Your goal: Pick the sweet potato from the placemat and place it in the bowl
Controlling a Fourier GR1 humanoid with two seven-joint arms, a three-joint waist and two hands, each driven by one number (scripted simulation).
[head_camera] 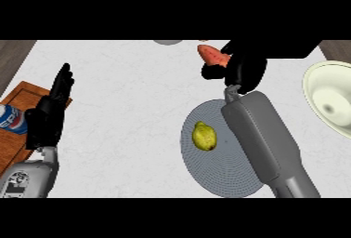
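sweet potato [211, 55]: off the placemat [212, 173], in my right hand [245, 65] near the far edge of the desk [123, 93]; orange tip pokes out left.
right fingers: curled round the potato's thicker end.
left hand [49, 114]: open, resting by the left edge.
bowl [317, 90]: right edge, apart from the potato.
handling: i judge it stiff, fairly heavy, tapered; mid-body grip suits best.

Plenty of room here tbh. From the right hand [243, 65] holding the sweet potato [212, 55] at the counter's [123, 116] far edge, it's bare top all the way to the bowl [329, 100] at the right edge. The middle's wide open too. The only clutter is a yellow-green fruit [204, 136] on the placemat [219, 172] by the near edge, plus the left hand [48, 116], can [10, 118] and wooden board [24, 95] along the left edge, and a big black object and a grey round thing at the far edge.
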